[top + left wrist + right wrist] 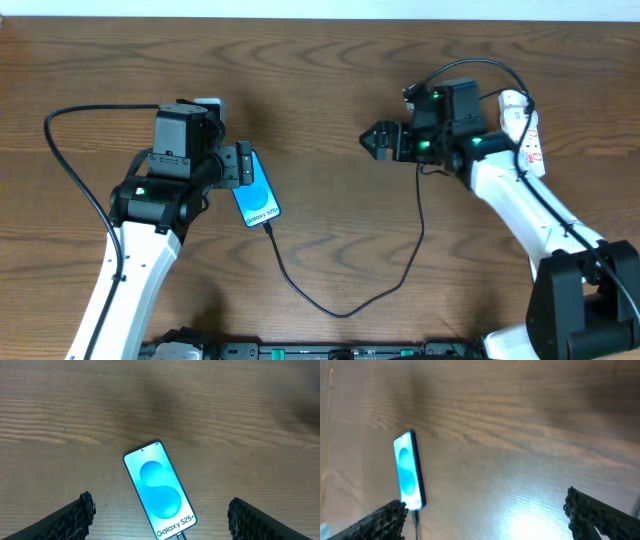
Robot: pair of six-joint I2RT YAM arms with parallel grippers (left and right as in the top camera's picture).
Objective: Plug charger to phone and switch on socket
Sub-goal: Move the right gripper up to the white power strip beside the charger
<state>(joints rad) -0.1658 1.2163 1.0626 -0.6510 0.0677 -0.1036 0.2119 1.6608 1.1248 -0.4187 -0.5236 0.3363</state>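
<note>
The phone [257, 194] lies flat on the wooden table, its blue screen up; it also shows in the left wrist view [159, 491] and the right wrist view [408, 472]. The charger cable [345, 305] runs from the phone's lower end in a loop toward the right arm, and its plug tip sits at the phone's bottom edge [180, 535]. The socket [524, 130], a white strip with red marks, lies at the far right, partly hidden behind the right arm. My left gripper [243, 165] is open and empty high above the phone's top end. My right gripper [378, 140] is open and empty over bare table.
A thick black robot cable [70, 170] arcs at the left of the left arm. The table's front edge holds dark fixtures [300, 350].
</note>
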